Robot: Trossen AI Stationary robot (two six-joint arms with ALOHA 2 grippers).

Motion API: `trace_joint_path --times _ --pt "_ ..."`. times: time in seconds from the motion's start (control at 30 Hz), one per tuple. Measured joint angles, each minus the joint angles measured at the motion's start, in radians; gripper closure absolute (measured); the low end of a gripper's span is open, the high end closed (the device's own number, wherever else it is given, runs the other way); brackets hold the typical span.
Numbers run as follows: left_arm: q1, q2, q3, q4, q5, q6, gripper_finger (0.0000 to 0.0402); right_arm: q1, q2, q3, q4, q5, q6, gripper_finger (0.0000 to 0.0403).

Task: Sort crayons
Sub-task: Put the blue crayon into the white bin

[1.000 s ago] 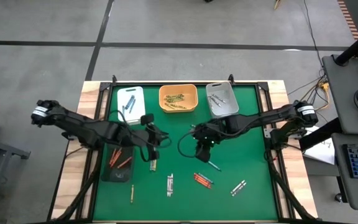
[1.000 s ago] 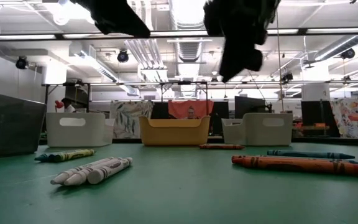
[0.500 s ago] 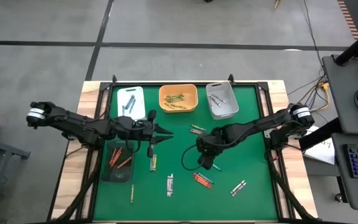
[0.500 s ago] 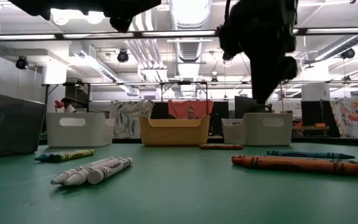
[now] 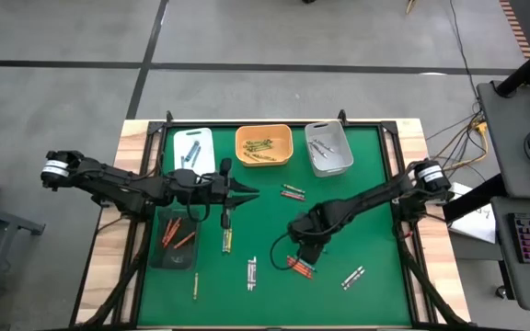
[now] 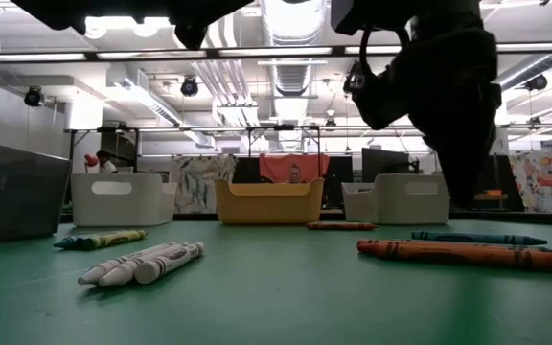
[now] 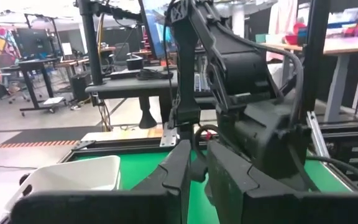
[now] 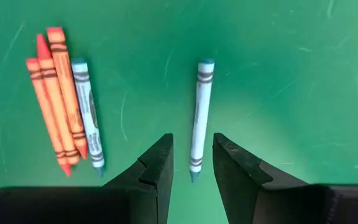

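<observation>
Right gripper [image 8: 191,163]: lower centre, fingers parted, empty, straddling 1 blue crayon [image 8: 199,118] for pickup.
Left gripper [image 5: 247,192]: centre-left, waiting, nearly closed, empty.

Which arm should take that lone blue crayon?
Right. Its gripper hangs directly over the lone blue crayon, jaws open astride its lower end. The left gripper sits farther back, near the trays.

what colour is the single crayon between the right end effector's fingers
Blue, a lone crayon on the green mat; clearest in the right wrist view.

Bare mat [image 8: 278,74] flanks blue crayon [image 8: 199,112]; orange crayons [image 8: 53,99] nearby.
</observation>
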Motion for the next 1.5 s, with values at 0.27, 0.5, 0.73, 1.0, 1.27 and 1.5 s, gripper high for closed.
trace_joint_path --times 0.27,0.5,0.73,1.0,1.27,1.5 --pt "0.000 0.003 0.025 -0.001 -0.001 -0.028 0.0365 0.019 0.029 -0.002 0.003 0.030 -0.010 0.0303" --pt "0.000 0.004 0.030 0.003 -0.002 -0.048 0.0365 0.026 0.119 0.000 0.010 0.064 -0.047 0.0303" --pt "0.000 0.004 0.029 -0.022 -0.008 -0.101 0.0365 0.026 0.188 0.001 0.009 0.059 -0.110 0.0326" --pt "-0.001 0.004 -0.006 -0.022 -0.055 -0.154 0.0365 0.021 0.156 -0.001 0.012 0.079 -0.239 0.0389" --pt "-0.002 0.004 -0.123 0.164 -0.050 -0.210 0.0365 -0.008 -0.015 -0.010 0.085 0.278 -0.383 0.0393" --pt "-0.004 0.004 -0.182 0.239 -0.017 -0.213 0.0364 -0.041 -0.190 -0.089 0.388 0.394 -0.551 0.0394"
